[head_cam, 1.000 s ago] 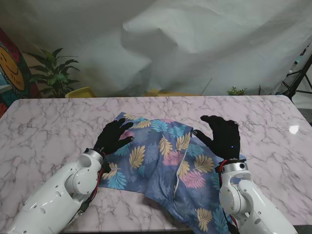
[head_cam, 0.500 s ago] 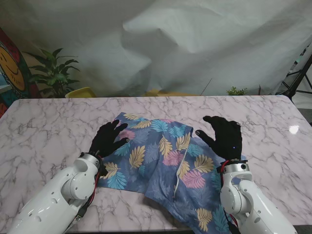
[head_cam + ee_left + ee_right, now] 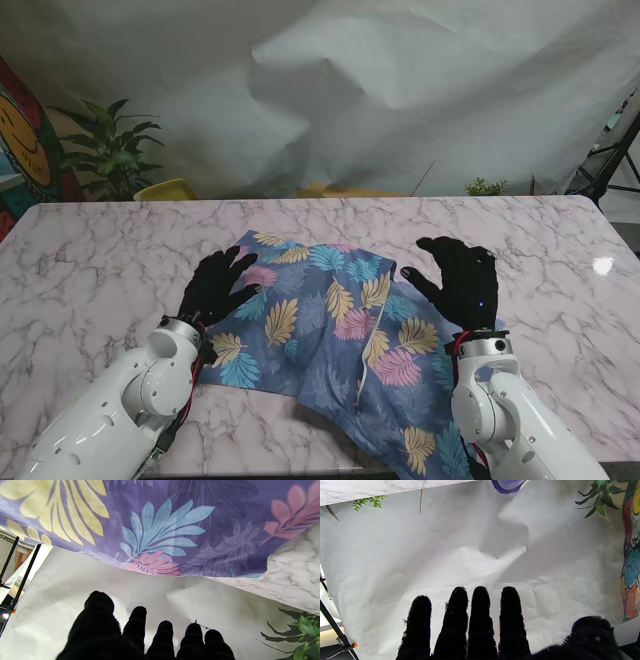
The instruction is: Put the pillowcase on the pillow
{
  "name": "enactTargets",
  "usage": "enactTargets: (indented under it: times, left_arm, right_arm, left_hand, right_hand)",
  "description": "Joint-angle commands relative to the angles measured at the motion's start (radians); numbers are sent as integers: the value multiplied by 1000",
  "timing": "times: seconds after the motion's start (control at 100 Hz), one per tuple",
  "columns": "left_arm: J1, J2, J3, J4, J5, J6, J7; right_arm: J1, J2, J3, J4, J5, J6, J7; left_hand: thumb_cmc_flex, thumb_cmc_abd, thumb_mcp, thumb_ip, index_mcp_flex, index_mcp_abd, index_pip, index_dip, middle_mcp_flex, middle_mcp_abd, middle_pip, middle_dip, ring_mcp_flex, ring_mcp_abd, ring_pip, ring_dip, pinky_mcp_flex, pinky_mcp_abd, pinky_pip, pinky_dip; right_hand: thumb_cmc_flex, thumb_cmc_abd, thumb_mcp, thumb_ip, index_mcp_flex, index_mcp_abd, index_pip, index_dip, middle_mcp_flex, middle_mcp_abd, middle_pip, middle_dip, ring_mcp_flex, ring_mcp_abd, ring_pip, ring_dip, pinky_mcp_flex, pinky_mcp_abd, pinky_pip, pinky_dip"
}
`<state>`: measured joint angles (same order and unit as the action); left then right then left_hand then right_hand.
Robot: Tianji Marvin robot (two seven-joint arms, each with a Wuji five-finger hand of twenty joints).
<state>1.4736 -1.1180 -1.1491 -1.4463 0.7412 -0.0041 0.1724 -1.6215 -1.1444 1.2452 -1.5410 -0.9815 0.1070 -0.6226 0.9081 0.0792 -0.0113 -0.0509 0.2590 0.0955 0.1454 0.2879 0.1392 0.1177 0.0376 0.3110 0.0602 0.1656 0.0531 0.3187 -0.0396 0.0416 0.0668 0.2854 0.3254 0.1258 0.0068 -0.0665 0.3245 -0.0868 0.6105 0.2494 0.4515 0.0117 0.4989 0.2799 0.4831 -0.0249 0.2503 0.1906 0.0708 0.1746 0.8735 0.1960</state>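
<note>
Marble worktop (image 3: 100, 260) carries the leaf-print pillowcase (image 3: 330, 320), spread mid-table and spilling over the near edge. Both black-gloved hands hover splayed and empty: left hand (image 3: 215, 287) over its left edge, right hand (image 3: 460, 282) over its right. Soft, light, limp cloth; best pinched at the seamed opening (image 3: 375, 340).

Left hand (image 3: 216, 286) perhaps slightly nearer me
</note>
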Motion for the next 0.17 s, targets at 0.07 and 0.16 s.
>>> enactTargets:
  times: [0.07, 0.16]
  left_arm:
    - [0, 0, 1, -2, 1, 4, -5]
    - [1, 1, 0, -3, 5, 7, -7]
  right_arm:
    - [-8, -2, 2, -5, -1, 10, -2]
    - [-9, -2, 2, -7, 1, 11, 4]
  left_hand:
    - [-8, 41, -19, 21, 6, 14, -23, 10, -33, 2, -17, -1, -39, 2, -27, -9, -2, 9, -35, -14]
    - [-8, 41, -19, 21, 7, 13, -23, 11, -33, 2, -17, -1, -38, 4, -26, -9, -2, 9, -34, -14]
  right_hand:
    - [21, 40, -16, 15, 25, -24, 7, -20, 9, -16, -23, -7, 12, -20, -51, -12, 0, -19, -19, -11]
    - [22, 39, -15, 15, 28, -24, 8, -21, 11, -17, -24, -7, 13, -19, -51, -12, 0, -19, -20, -11]
